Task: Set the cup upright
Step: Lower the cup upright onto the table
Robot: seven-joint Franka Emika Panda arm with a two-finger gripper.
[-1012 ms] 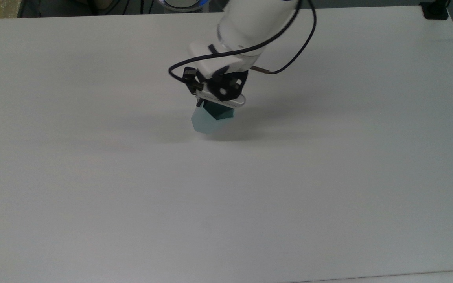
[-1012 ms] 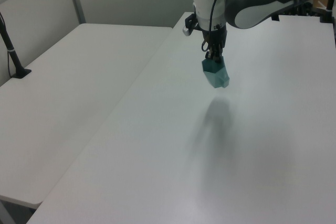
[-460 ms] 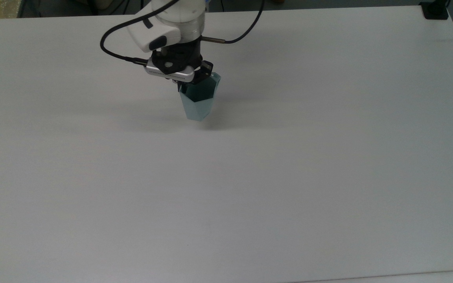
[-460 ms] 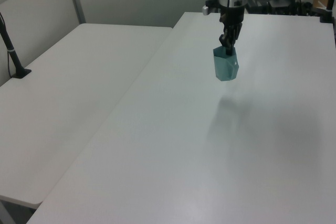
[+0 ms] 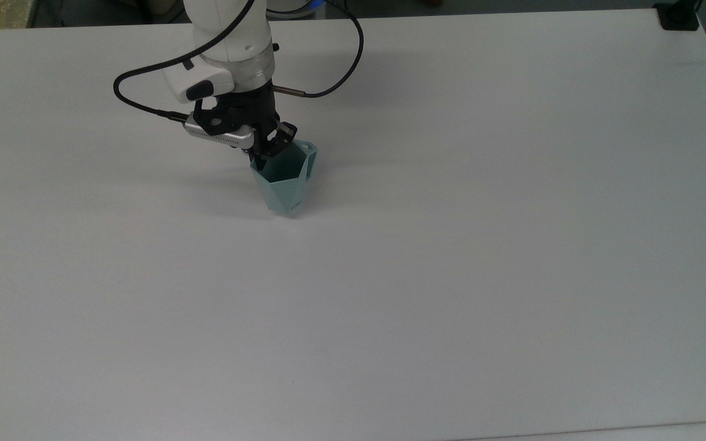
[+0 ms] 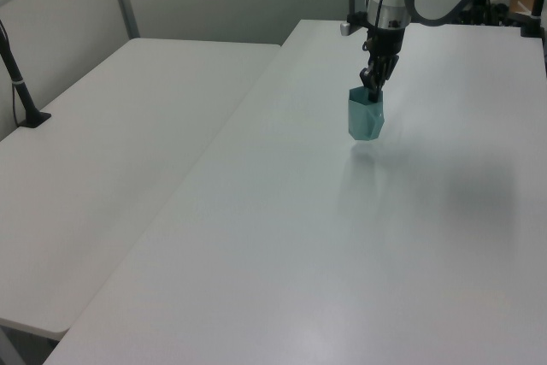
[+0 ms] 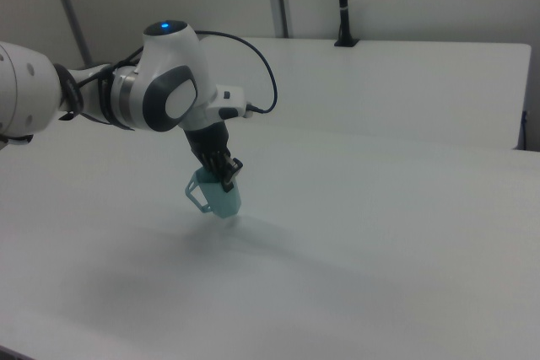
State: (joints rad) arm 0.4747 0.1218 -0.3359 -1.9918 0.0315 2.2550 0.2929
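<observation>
White table [image 5: 451,275] w/ a second table [image 6: 111,168] beside it on the left view's left. Arm comes down from the far edge; gripper [image 5: 265,154] is clamped on the rim of the cup [image 5: 284,184], one finger inside, one outside. Cup is mouth-up, roughly upright, tilted a bit. Its handle [image 7: 197,192] sticks out toward the right view's left. Base at or just above the tabletop, can't tell which. Black cable [image 5: 334,73] loops off the wrist.
</observation>
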